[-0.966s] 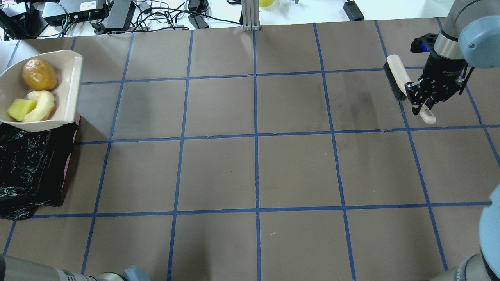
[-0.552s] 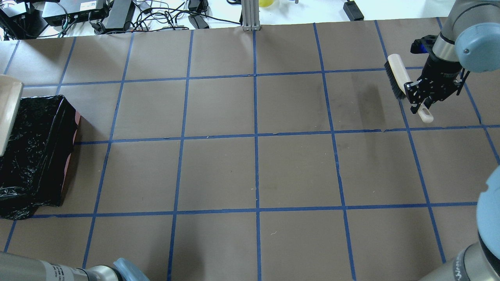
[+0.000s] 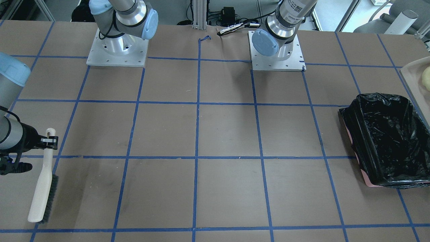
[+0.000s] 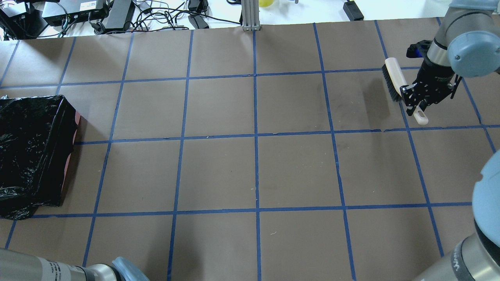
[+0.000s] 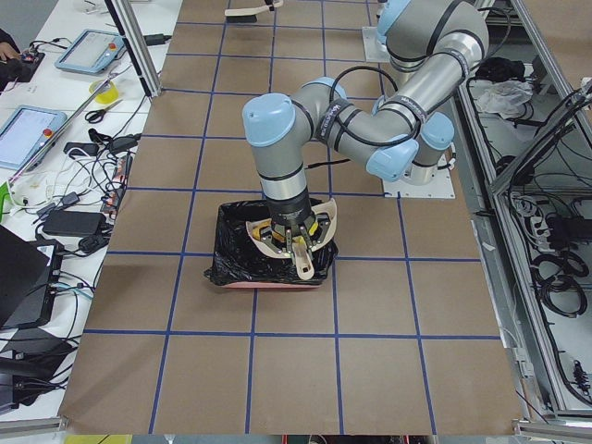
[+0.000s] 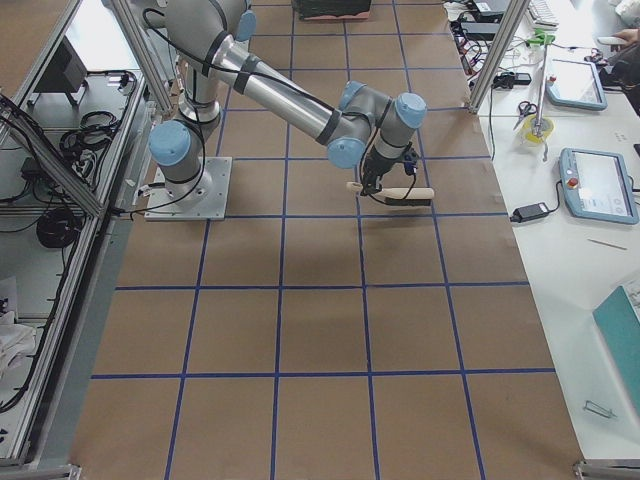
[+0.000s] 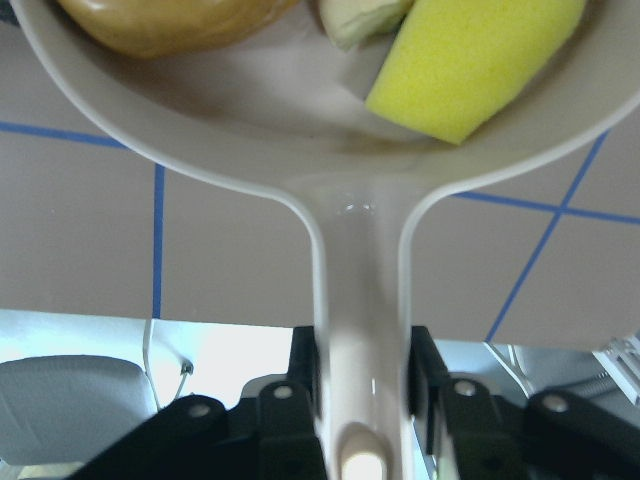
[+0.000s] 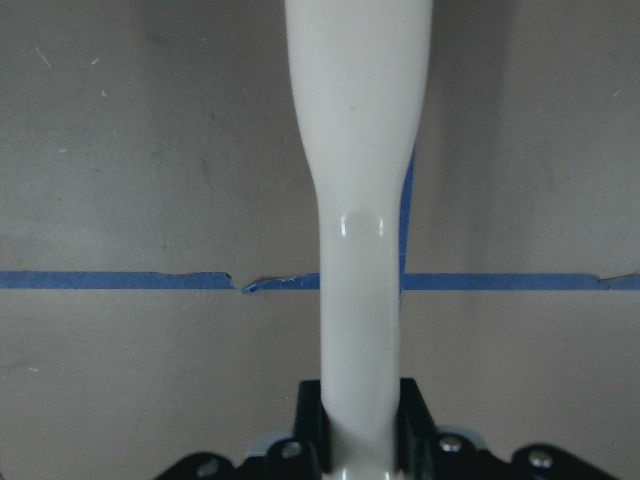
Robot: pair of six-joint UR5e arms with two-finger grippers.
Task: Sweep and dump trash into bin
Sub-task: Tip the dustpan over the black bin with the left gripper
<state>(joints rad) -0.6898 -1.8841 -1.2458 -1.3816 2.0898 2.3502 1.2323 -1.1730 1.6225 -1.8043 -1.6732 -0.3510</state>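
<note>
Trash is seen best in the left wrist view. A golden-brown potato-like lump (image 7: pixel 170 25), a pale curved piece (image 7: pixel 360 18) and a bright yellow sponge-like wedge (image 7: pixel 470 60) are gathered in the bowl of a beige plastic dustpan (image 7: pixel 300 150). The pan's handle is clamped between the fingers of the left gripper (image 7: pixel 362 385). The pan is held roughly level, presumably so that nothing slides out before it is tipped.

In the exterior left view the pan is carried above the rectangular pink-based bin lined with crinkly black plastic (image 5: pixel 231 268), apparently positioned for dumping. Whether it sits squarely over the opening cannot be told.

In the front-facing view only a sliver of the pan is seen at the right edge, beside the bin. A printed label on the left arm (image 3: pixel 295 6) is too small to be read.

In the overhead view the right gripper (image 4: pixel 416 99) is closed on the handle of a cream-backed, dark-bristled hand brush (image 4: pixel 392 76). The brush is parked well apart from the bin, presumably to be out of the way.

In the right wrist view that grip on the handle is confirmed. No brand or writing is legible anywhere.
</note>
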